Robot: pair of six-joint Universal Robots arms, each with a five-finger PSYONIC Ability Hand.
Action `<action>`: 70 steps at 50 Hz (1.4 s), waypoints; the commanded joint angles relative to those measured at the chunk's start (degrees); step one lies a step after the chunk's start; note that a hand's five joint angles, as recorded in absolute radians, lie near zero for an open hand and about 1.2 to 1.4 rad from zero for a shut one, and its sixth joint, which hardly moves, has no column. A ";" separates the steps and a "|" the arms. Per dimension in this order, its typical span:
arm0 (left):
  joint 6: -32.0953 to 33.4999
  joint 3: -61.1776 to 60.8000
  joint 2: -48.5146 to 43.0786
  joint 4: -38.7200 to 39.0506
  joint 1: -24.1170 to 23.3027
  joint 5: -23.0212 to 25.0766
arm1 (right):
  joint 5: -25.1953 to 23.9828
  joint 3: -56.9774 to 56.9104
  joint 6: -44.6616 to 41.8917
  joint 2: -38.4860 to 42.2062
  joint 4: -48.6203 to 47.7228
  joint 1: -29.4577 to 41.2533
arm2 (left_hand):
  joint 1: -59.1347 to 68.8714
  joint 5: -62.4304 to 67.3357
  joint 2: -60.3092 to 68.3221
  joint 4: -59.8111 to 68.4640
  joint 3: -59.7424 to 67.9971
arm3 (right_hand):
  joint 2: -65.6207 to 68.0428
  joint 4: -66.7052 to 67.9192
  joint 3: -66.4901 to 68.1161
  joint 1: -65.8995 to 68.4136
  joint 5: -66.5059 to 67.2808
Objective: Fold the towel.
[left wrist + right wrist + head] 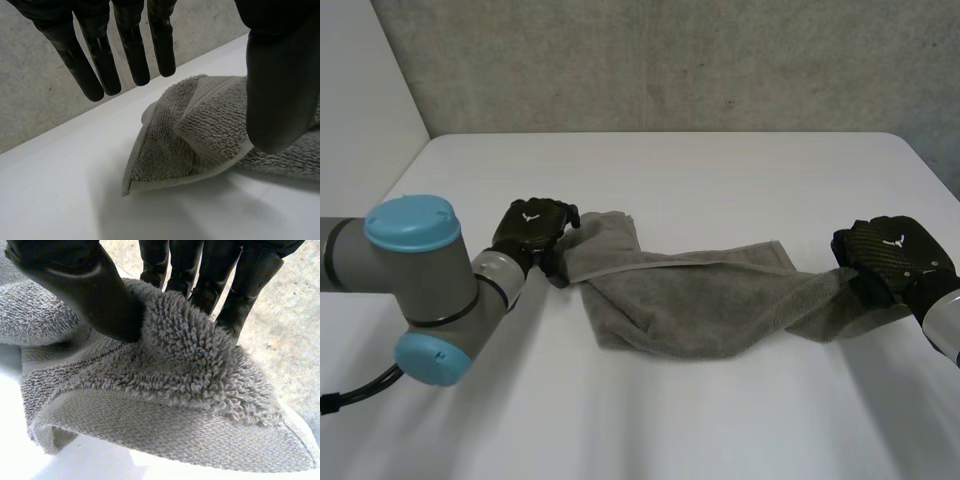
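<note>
A grey towel lies bunched and stretched across the white table between my two hands. My left hand is at the towel's left end, open. In the left wrist view its fingers are straight and held above a folded corner of the towel, with the thumb over the cloth. My right hand is shut on the towel's right end. In the right wrist view the thumb and fingers pinch a fold of the towel, lifting its hemmed edge off the table.
A grey concrete wall rises behind the table's far edge. Bare white tabletop lies in front of and behind the towel. My left arm's blue-capped joint sits at the near left.
</note>
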 commanded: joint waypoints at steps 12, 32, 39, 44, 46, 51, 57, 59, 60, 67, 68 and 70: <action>0.91 9.46 -8.98 -4.30 -1.53 0.05 | -0.13 0.19 -0.23 0.35 -0.11 0.03 | -2.67 -12.88 -2.64 -2.51 -2.72 | 4.28 2.86 3.77 3.82 3.34; 1.00 21.06 -16.89 -5.71 -1.53 -0.56 | 0.30 0.02 -0.41 2.11 -0.73 0.03 | 24.54 14.33 24.57 24.70 24.49 | 4.28 2.86 3.77 3.82 3.34; 2.31 22.30 -15.59 -7.46 -1.53 -0.65 | 0.22 -0.59 -0.32 1.94 -0.29 0.03 | 39.87 29.66 39.91 40.03 39.82 | 4.28 2.86 3.77 3.82 3.34; 3.02 21.43 -9.27 -9.05 -1.53 -0.57 | 0.66 -1.91 0.03 -0.25 0.24 0.47 | 40.05 29.85 40.09 40.21 40.00 | 4.28 2.86 3.77 3.82 3.34; 3.02 20.99 -6.90 -9.49 -1.44 -0.57 | 0.83 -2.71 -0.06 -1.93 0.94 0.74 | 40.05 29.85 40.09 40.21 40.00 | 4.28 2.86 3.77 3.82 3.34; 2.93 19.40 1.21 -10.28 -0.65 -0.21 | 0.66 -7.98 0.47 -6.32 6.04 1.88 | 39.88 29.68 39.92 40.04 39.83 | 4.28 2.86 3.77 3.82 3.34; 2.93 18.35 8.49 -13.08 0.14 -0.13 | 0.83 -18.85 1.08 -7.12 16.29 3.80 | 39.88 29.68 39.92 40.04 39.83 | 4.28 2.86 3.77 3.82 3.34; 3.11 18.17 9.56 -14.94 0.41 -0.04 | 0.66 -21.69 0.91 -6.67 19.93 5.04 | 39.88 29.68 39.92 40.04 39.83 | 4.28 2.86 3.77 3.82 3.34; 3.11 17.82 10.60 -17.03 0.58 0.05 | 0.22 -24.39 0.65 -5.80 24.02 5.83 | 39.88 29.68 39.92 40.04 39.83 | 4.28 2.86 3.77 3.82 3.34; 3.81 15.97 13.43 -24.87 3.04 0.05 | -0.05 -33.73 -3.84 2.38 37.42 8.65 | 39.38 29.17 39.42 39.54 39.33 | 4.28 2.86 3.77 3.82 3.34; 4.59 15.54 13.43 -26.26 3.91 0.05 | 0.21 -35.04 -6.54 3.94 39.24 9.34 | 39.05 28.84 39.08 39.21 39.00 | 4.28 2.86 3.77 3.82 3.34; 5.83 15.27 13.43 -27.33 4.71 0.05 | 0.48 -36.28 -9.55 5.89 40.49 10.32 | 38.87 28.67 38.91 39.04 38.82 | 4.28 2.86 3.77 3.82 3.34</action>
